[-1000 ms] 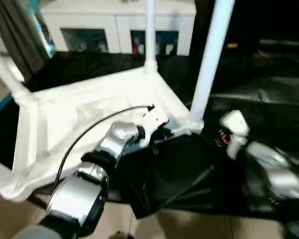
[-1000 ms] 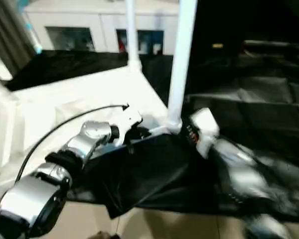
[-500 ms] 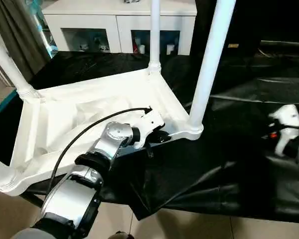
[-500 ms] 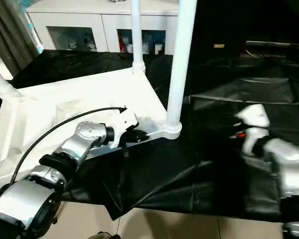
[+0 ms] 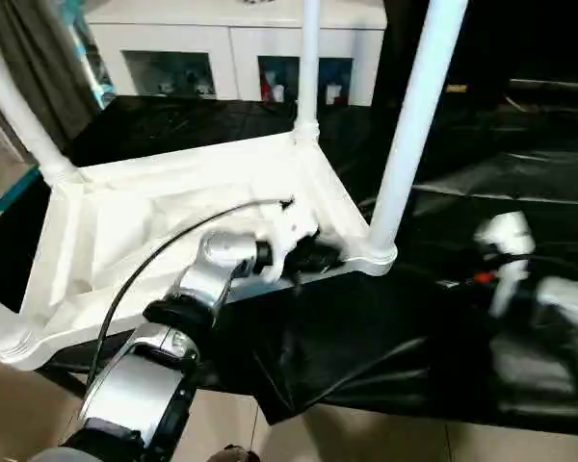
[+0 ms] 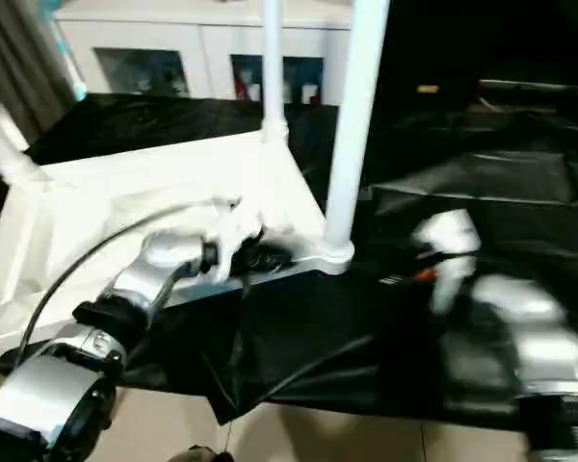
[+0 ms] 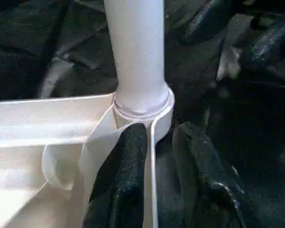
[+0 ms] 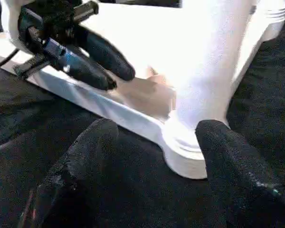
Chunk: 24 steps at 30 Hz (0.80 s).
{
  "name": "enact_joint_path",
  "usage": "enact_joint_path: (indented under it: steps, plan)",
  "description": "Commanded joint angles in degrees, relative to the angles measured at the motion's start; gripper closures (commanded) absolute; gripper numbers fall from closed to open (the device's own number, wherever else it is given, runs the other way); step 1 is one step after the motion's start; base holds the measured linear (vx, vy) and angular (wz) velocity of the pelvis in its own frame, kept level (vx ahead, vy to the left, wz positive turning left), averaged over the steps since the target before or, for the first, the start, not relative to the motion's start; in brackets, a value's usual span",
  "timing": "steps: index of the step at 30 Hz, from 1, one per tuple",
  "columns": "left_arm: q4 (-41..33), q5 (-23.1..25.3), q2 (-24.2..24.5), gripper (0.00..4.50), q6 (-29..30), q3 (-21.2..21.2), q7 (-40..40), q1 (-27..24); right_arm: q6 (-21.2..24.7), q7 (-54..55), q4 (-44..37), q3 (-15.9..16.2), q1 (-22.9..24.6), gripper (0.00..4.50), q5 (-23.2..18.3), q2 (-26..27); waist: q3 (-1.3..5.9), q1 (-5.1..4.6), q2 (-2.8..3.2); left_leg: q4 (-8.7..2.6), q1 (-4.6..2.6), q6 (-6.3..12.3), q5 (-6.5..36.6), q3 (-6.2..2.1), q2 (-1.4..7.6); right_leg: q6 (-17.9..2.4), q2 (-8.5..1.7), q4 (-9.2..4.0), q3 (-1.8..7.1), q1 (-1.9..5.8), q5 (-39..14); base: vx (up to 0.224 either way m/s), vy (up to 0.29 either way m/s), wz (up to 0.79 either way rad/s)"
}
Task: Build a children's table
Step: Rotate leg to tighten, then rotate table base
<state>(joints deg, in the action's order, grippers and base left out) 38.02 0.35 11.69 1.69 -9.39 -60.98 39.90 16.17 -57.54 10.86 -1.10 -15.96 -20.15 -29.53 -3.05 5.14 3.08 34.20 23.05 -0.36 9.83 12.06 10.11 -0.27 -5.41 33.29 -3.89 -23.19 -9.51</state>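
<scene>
Left claw (image 5: 320,257) is seen at the centre of the left eye view, at the near long rim of the upside-down children's table (image 5: 164,226). In the left wrist view one black finger (image 7: 121,175) lies inside the thin white rim and the other outside it, so the rim is straddled with a narrow gap; a firm grip on it cannot be told. Just ahead of these fingers the near right leg (image 5: 412,125) is seated in its rounded corner socket (image 7: 145,111).

Right claw (image 8: 154,171) is held open, with its two fingers wide apart, and nothing is gripped between them. In the right wrist view the same corner socket and leg are seen between and beyond the fingers, not touched. In the left eye view the right arm is found at the right of the frame, apart from the table.

The table is placed on a tabletop covered with black sheet (image 5: 385,327), in the centre and left of the frame, with its ribbed underside turned up. Three legs are seen rising out of the top of the frame. A white glass-door cabinet (image 5: 222,48) is seen at the top, behind the table.
</scene>
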Motion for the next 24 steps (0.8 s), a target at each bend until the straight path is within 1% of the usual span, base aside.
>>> enact_joint_path:
  steps: [1, 2, 3, 4, 5, 6, 7, 8, 9, 10, 11, 12, 13, 14, 15, 16, 17, 18, 19, 20, 21, 22, 23, 24]
  plan:
    - [-6.3, -1.1, 2.4, 2.89, 5.8, 0.9, -1.4, -2.5, 1.1, 0.5, -2.0, 1.9, -0.3, 1.43, -0.3, 0.9, 4.26, 0.01, -1.51, -3.87, -0.89, 7.30, 6.8, -1.95, 3.68, -13.9, -3.77, -2.44, 1.77, 2.70, -10.7, 0.000, 0.000, 0.00]
    - [-6.3, -1.1, 2.4, 2.77, 5.8, 0.9, -1.4, -2.5, 1.1, 0.5, -2.0, 1.9, -0.3, 1.43, -0.3, 0.9, 4.25, -0.08, -1.43, -3.70, -1.18, 7.00, 7.4, -1.78, 3.53, -13.5, -3.53, -2.76, 1.77, 2.40, -11.7, 0.000, 0.000, 0.00]
    - [-15.1, -2.3, 6.3, 2.65, 11.4, 1.7, -2.9, -7.3, 1.6, 1.1, -2.2, 3.6, -1.1, 1.43, -0.2, 3.2, 4.20, 0.05, -1.38, -3.63, -1.73, 6.43, 8.7, -1.64, 3.52, -13.3, -3.49, -3.17, 1.90, 2.03, -13.0, 0.000, 0.000, 0.00]
    - [-30.1, -5.0, 12.6, 2.59, 20.8, 3.7, -4.9, -16.3, 2.0, 2.7, -2.2, 5.7, -2.3, 1.43, 0.6, 6.7, 3.83, -0.62, -2.64, -4.51, -0.57, 4.85, 8.3, -2.41, 4.14, -13.5, -4.54, -1.86, 2.06, 3.02, -13.2, 0.000, 0.000, 0.00]
    - [-30.1, -5.0, 12.6, 2.55, 20.8, 3.7, -4.9, -16.3, 2.0, 2.7, -2.2, 5.7, -2.3, 1.43, 0.6, 6.7, 3.53, -1.20, -2.17, -5.03, -0.14, 4.50, 9.0, -2.61, 3.97, -12.8, -4.19, -1.94, 1.91, 2.89, -14.9, 0.000, 0.000, 0.00]
    - [-30.1, -5.0, 12.6, 2.46, 20.8, 3.7, -4.9, -16.3, 2.0, 2.7, -2.2, 5.7, -2.3, 1.43, 0.6, 6.7, 3.20, -1.27, -1.55, -4.68, -1.84, 2.97, 13.9, -1.96, 3.58, -11.2, -3.22, -3.61, 2.12, 1.18, -20.9, 0.000, 0.000, 0.00]
    - [-37.1, -6.5, 15.5, 2.46, 25.1, 5.1, -5.7, -20.9, 1.9, 3.7, -1.4, 6.3, -3.1, 1.43, 0.8, 8.7, 2.36, -1.45, -2.63, -4.75, -2.33, 2.27, 16.2, -1.69, 3.53, -10.9, -3.18, -4.31, 2.47, 0.46, -23.1, 0.000, 0.000, 0.00]
    - [-44.1, -7.9, 17.7, 2.21, 29.6, 7.2, -5.6, -26.0, 1.6, 5.6, 0.1, 6.6, -4.2, 1.43, 1.1, 11.1, 1.93, -1.19, -2.97, -5.27, -2.34, 0.66, 15.6, -1.69, 3.91, -12.0, -3.36, -3.87, 3.01, 0.48, -20.1, 0.000, 0.000, 0.00]
    - [-50.2, -8.5, 19.0, 2.16, 32.9, 9.8, -5.2, -31.2, 0.4, 7.8, 2.3, 7.1, -5.5, 1.43, 1.9, 14.0, 1.23, -1.39, -3.21, -5.69, -1.63, 0.57, 15.9, -1.95, 3.91, -12.0, -3.40, -3.47, 3.08, 0.54, -20.0, 0.000, 0.000, 0.00]
    - [-50.2, -8.5, 19.0, 2.16, 32.9, 9.8, -5.2, -31.2, 0.4, 7.8, 2.3, 7.1, -5.5, 1.43, 1.9, 14.0, 1.24, -1.88, -3.08, -6.08, -1.12, 0.18, 16.6, -2.29, 3.90, -11.7, -3.50, -3.21, 2.94, 0.99, -21.0, 0.000, 0.000, 0.00]
    - [-56.8, -8.3, 19.5, 2.10, 35.6, 13.5, -4.1, -37.3, -1.4, 11.1, 5.9, 7.5, -7.5, 1.43, 3.1, 17.9, 0.85, -2.01, -2.83, -6.37, -1.69, -0.97, 19.9, -2.29, 3.82, -10.1, -3.08, -3.84, 2.83, 0.49, -25.4, 0.000, 0.000, 0.00]
    - [-57.4, -8.2, 19.4, 1.88, 35.8, 13.9, -3.9, -37.8, -1.6, 11.4, 6.2, 7.5, -7.6, 1.43, 3.3, 18.3, 0.33, -2.06, -3.05, -6.36, -2.51, -2.27, 22.6, -2.25, 3.88, -10.0, -3.18, -4.43, 3.18, -0.34, -26.7, 0.000, 0.000, 0.00]
    - [-60.0, -7.8, 18.8, 1.78, 36.9, 15.7, -2.3, -39.7, -2.9, 13.1, 8.1, 7.5, -8.6, 1.43, 3.9, 19.9, 0.05, -2.10, -3.16, -6.54, -2.49, -2.74, 23.4, -2.31, 3.83, -9.6, -3.10, -4.56, 3.24, -0.37, -27.2, 0.000, 0.000, 0.00]
    - [-61.6, -6.9, 17.7, 1.78, 37.2, 17.4, -0.3, -40.8, -4.0, 15.3, 10.2, 7.0, -9.8, 1.43, 4.3, 21.6, -0.29, -2.07, -3.24, -6.76, -2.71, -3.85, 25.0, -2.43, 3.97, -9.7, -3.08, -4.62, 3.30, -0.54, -26.9, 0.000, 0.000, 0.00]
    - [-63.9, -7.0, 17.6, 1.67, 38.9, 18.4, 1.9, -41.9, -4.8, 17.1, 11.6, 6.6, -10.7, 1.43, 4.6, 22.7, -0.59, -1.85, -3.37, -6.78, -3.05, -4.57, 25.8, -2.33, 3.99, -9.5, -2.95, -4.48, 3.48, -0.85, -26.0, 0.000, 0.000, 0.00]
    - [-65.3, -6.5, 17.0, 1.67, 39.6, 19.7, 4.3, -43.0, -6.7, 19.4, 14.1, 5.8, -12.1, 1.43, 4.9, 24.3, -0.88, -1.70, -3.45, -6.90, -3.19, -4.66, 26.1, -2.36, 3.90, -9.3, -2.86, -4.70, 3.56, -0.96, -25.9, 0.000, 0.000, 0.00]
    - [-66.3, -5.5, 16.1, 1.67, 39.9, 21.0, 6.4, -44.3, -8.6, 22.3, 16.9, 4.9, -13.8, 1.43, 5.1, 25.9, -1.20, -1.83, -3.55, -7.02, -3.02, -4.94, 26.8, -2.38, 3.81, -9.0, -2.93, -4.69, 3.64, -0.89, -26.0, 0.000, 0.000, 0.00]
    - [-67.0, -4.3, 15.3, 1.41, 39.5, 22.0, 8.1, -45.7, -10.4, 24.5, 19.4, 4.3, -15.4, 1.43, 5.3, 27.1, -1.25, -2.07, -3.84, -7.14, -2.56, -5.01, 25.9, -2.58, 3.79, -8.8, -3.06, -4.27, 3.65, -0.48, -25.2, 0.000, 0.000, 0.00]
    - [-67.2, -3.5, 14.8, 1.41, 39.0, 22.7, 9.0, -46.6, -11.4, 25.9, 20.9, 3.9, -16.4, 1.43, 5.5, 27.8, -1.27, -2.27, -3.86, -7.23, -2.15, -5.00, 25.4, -2.74, 3.79, -8.8, -3.24, -4.17, 3.61, -0.17, -24.9, 0.000, 0.000, 0.00]
    - [-67.2, -3.5, 14.8, 1.41, 39.0, 22.7, 9.0, -46.6, -11.4, 25.9, 20.9, 3.9, -16.4, 1.43, 5.5, 27.8, -1.37, -2.38, -3.86, -7.30, -1.99, -5.02, 24.9, -2.79, 3.79, -8.5, -3.22, -4.18, 3.58, -0.05, -25.0, 0.000, 0.000, 0.00]
    - [-69.2, -3.2, 15.0, 1.26, 40.0, 23.2, 11.9, -49.0, -13.6, 29.0, 24.3, 3.1, -18.3, 1.43, 6.6, 28.8, -1.24, -2.23, -3.72, -7.02, -2.48, -4.72, 23.2, -2.44, 3.73, -8.2, -3.02, -4.04, 3.80, -0.40, -22.5, 0.000, 0.000, 0.00]
    - [-69.2, -3.2, 14.9, 1.26, 40.0, 23.2, 12.0, -49.1, -13.8, 29.2, 24.5, 3.0, -18.4, 1.43, 6.7, 28.8, -1.29, -2.37, -3.76, -7.09, -2.25, -4.60, 22.3, -2.46, 3.69, -8.4, -2.95, -3.90, 3.78, -0.20, -20.9, 0.000, 0.000, 0.00]
    - [-71.7, -1.1, 12.5, 1.02, 40.1, 24.4, 17.0, -51.9, -17.5, 33.8, 30.4, 0.7, -21.6, 1.43, 7.2, 29.8, -1.16, -2.45, -3.78, -6.97, -2.07, -4.02, 19.7, -2.23, 3.72, -9.4, -2.82, -3.51, 3.74, 0.08, -16.2, 0.000, 0.000, 0.00]
    - [-71.7, -1.1, 12.5, 0.93, 40.1, 24.4, 17.0, -51.9, -17.5, 33.8, 30.4, 0.7, -21.6, 1.43, 7.2, 29.8, -1.10, -2.64, -3.86, -6.83, -2.07, -3.79, 19.0, -2.17, 3.74, -10.1, -2.80, -3.29, 3.75, 0.20, -14.6, 0.000, 0.000, 0.00]
